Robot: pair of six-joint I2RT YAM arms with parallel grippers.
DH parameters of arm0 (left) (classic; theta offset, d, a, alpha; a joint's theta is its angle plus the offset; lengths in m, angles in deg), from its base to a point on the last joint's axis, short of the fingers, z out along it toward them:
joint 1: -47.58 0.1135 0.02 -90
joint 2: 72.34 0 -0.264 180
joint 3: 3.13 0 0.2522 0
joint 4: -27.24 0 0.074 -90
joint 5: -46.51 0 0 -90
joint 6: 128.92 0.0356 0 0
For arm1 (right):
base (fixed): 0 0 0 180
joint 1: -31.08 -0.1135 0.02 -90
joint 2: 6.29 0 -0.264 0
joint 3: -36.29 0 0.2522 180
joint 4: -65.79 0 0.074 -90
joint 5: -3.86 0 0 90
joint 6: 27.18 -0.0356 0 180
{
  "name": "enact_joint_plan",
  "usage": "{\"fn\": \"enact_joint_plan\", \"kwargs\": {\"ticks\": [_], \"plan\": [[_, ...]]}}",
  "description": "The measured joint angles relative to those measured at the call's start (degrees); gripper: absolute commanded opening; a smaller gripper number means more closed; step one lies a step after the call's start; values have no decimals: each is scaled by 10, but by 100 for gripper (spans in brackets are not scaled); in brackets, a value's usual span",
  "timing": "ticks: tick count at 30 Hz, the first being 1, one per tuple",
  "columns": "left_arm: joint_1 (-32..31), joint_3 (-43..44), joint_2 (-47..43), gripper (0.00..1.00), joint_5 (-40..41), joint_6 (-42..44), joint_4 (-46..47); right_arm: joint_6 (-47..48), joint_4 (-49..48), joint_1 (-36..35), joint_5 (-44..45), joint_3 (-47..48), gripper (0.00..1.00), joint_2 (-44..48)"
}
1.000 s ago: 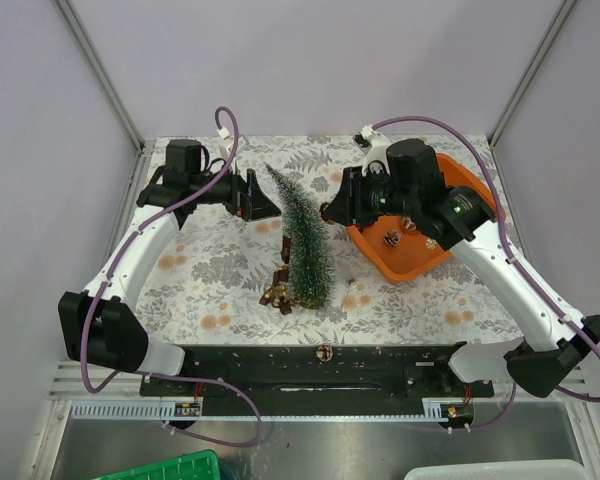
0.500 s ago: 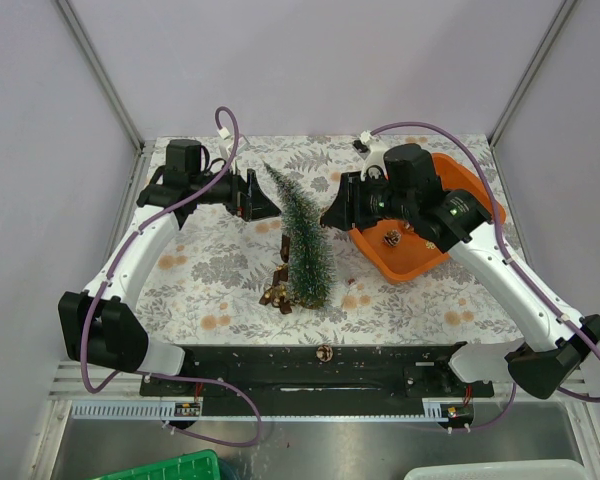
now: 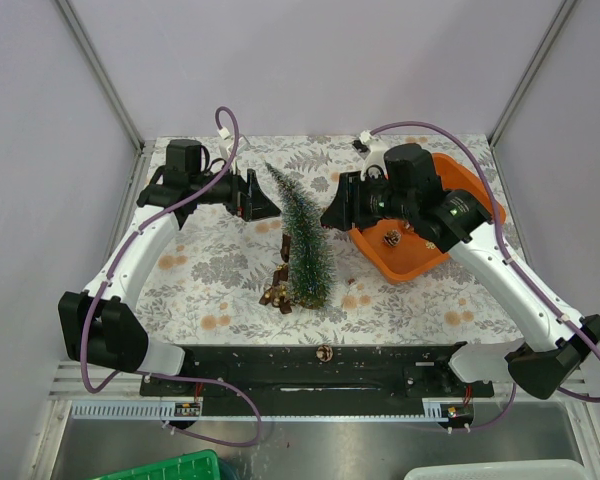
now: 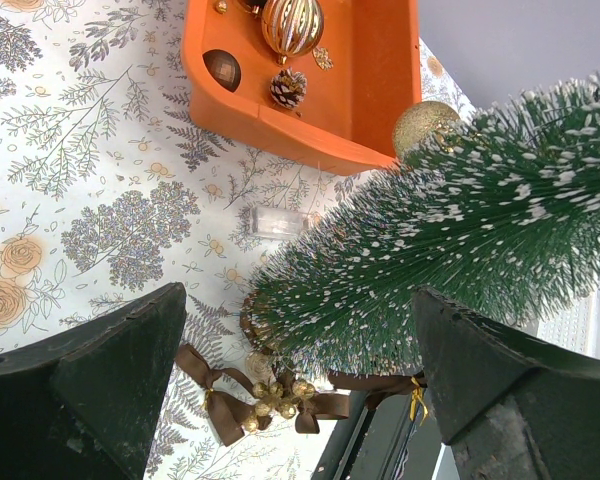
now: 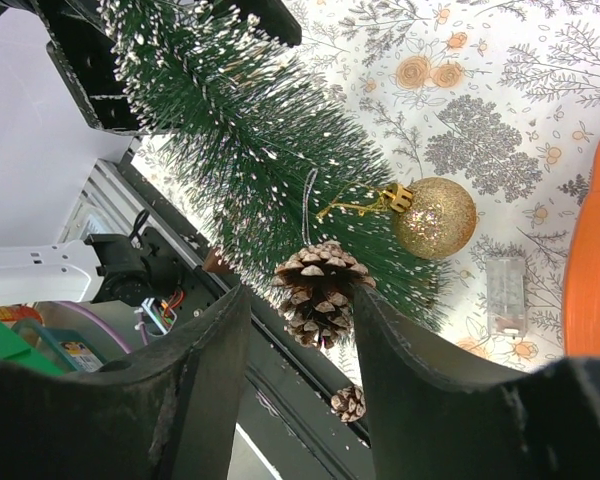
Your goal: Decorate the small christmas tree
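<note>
1. The right gripper (image 5: pixel 298 300) has its jaws apart around a pine cone (image 5: pixel 320 285), and a gap shows on one side of the cone.
2. A thin thread goes from the cone into the bristles of the small christmas tree (image 3: pixel 305 245), beside a gold glitter ball (image 5: pixel 435 217).
3. The left gripper (image 4: pixel 298 295) is wide open and holds nothing, just beside the upper part of the tree.
4. The tree stands upright on the flowered counter (image 3: pixel 210 270), with brown bows (image 4: pixel 270 400) at its foot.
5. An orange tray (image 4: pixel 375 80) lies to its right.
</note>
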Motion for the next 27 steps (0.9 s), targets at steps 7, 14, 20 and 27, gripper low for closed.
{"fn": "enact_joint_plan", "kwargs": {"ticks": [7,14,20,27], "plan": [[0,0,0,99,0,1,0,22,31,0,35,5,61,4],[0,0,-1,99,0,4,-2,33,44,0,54,8,60,12],[0,0,-3,99,0,5,-3,35,47,-1,63,12,61,12],[0,5,-3,99,3,16,-26,37,50,-1,92,13,63,19]]}}
